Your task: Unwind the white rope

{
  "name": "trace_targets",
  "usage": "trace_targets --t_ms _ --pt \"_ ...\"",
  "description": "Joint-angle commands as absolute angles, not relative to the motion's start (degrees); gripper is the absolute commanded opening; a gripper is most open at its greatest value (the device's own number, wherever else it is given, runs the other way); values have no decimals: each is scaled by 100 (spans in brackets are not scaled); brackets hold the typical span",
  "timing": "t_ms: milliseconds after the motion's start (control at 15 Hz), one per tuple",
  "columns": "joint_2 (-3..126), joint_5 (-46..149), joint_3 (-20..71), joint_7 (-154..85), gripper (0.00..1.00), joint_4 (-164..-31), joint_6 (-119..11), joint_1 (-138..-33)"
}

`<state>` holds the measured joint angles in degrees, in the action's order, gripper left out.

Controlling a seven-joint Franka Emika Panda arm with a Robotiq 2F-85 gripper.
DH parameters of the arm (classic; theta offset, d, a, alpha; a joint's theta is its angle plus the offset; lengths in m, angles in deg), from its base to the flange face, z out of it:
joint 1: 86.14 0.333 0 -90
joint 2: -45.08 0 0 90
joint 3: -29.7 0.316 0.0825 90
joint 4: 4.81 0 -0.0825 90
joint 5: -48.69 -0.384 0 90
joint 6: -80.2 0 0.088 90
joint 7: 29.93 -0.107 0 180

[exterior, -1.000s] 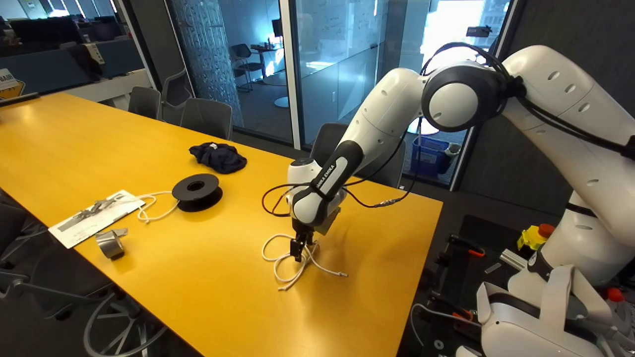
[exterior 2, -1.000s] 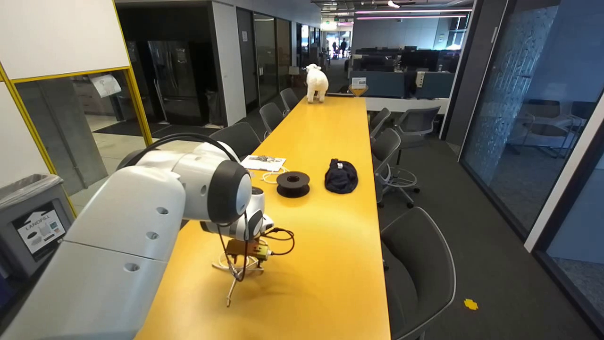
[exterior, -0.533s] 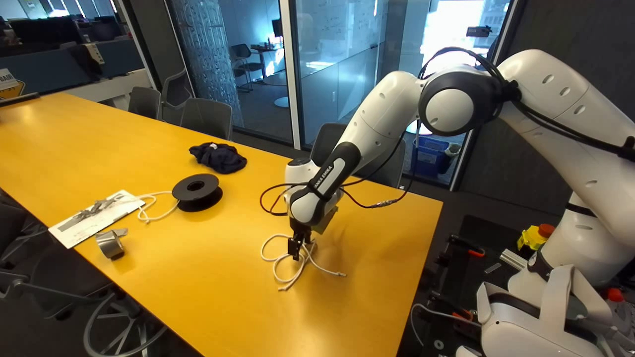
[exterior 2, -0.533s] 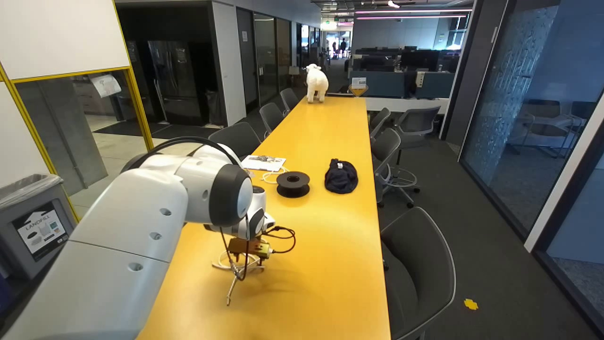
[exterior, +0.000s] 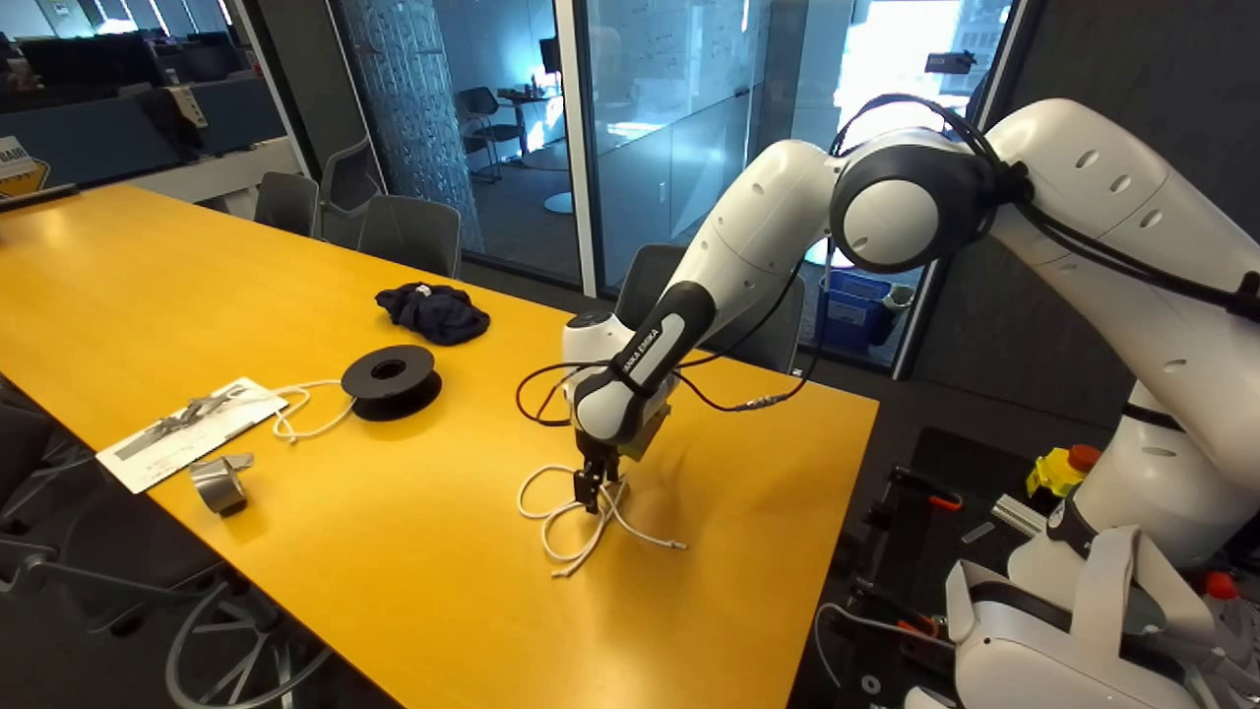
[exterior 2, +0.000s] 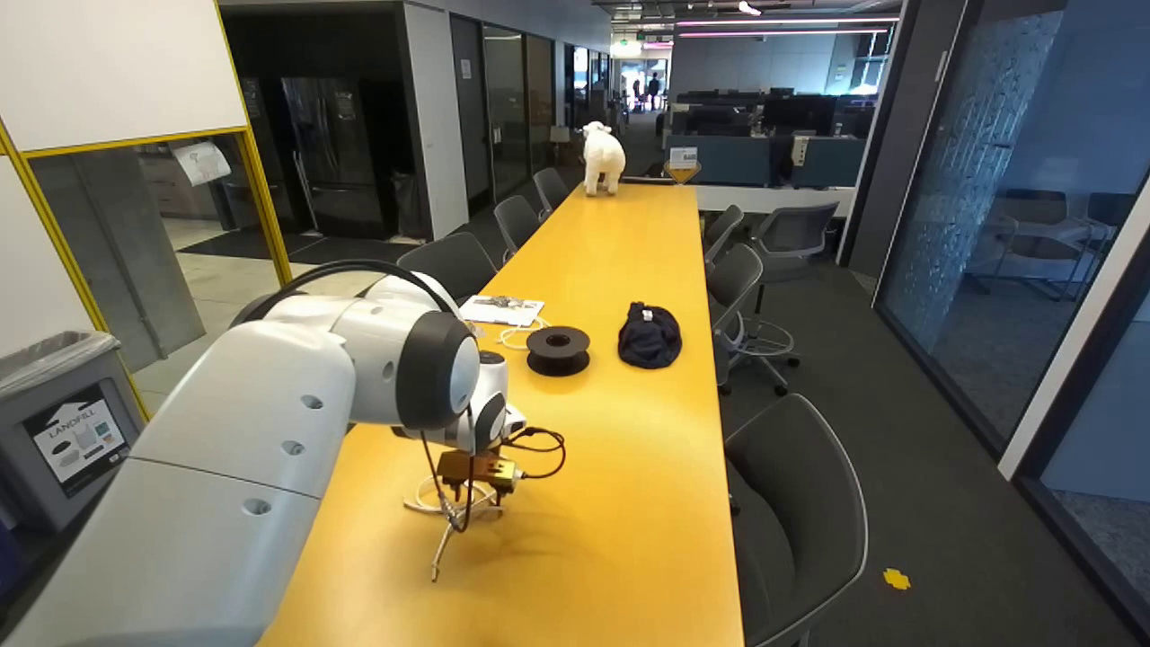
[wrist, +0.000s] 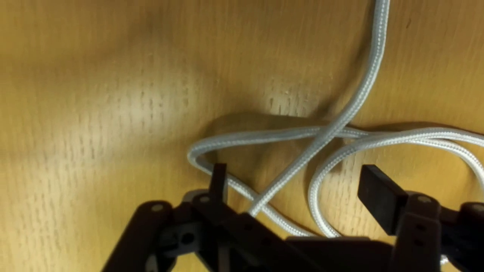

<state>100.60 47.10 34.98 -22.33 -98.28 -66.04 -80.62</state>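
Note:
The white rope (exterior: 650, 537) lies looped and crossed over itself on the yellow table, under my gripper. It also shows in an exterior view (exterior 2: 439, 553), partly hidden by my arm and cables. In the wrist view the rope (wrist: 292, 169) crosses itself at several places, with a bend at the left and loops running off to the right. My gripper (wrist: 297, 189) is open, fingers wide apart, low over the rope. Strands pass between the fingers, and the left finger overlaps one strand. I cannot tell whether it touches. Parts of the rope are hidden behind the gripper body.
A black spool (exterior: 389, 384) stands farther along the table, a white cord beside it. A flat white packet (exterior: 197, 433) and a silver tape roll (exterior: 219, 484) lie near the table edge. A dark cloth (exterior: 433, 313) lies near the opposite edge. Chairs line both sides.
The arm has stayed almost in place. The rope has shifted very slightly.

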Motion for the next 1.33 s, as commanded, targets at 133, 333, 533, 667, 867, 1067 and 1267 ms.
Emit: trace_targets --t_ms 133,333,533,667,867,1067,1267 --pt "10144 4933 3415 -2362 42 -9572 -6373 -7991" --pt "10129 4966 3398 -2351 20 -9538 -6304 -8011" --pt "10077 4997 3352 -2345 4 -9545 -6220 -8023" --pt "9957 5016 3307 -2345 0 -9638 -6200 -8039" --pt "9667 5048 3221 -2346 5 -9862 -6223 -8089" --pt "9236 5112 3077 -2316 4 -10175 -6302 -8202" --pt "8777 5201 2889 -2317 4 -10456 -6308 -8358"
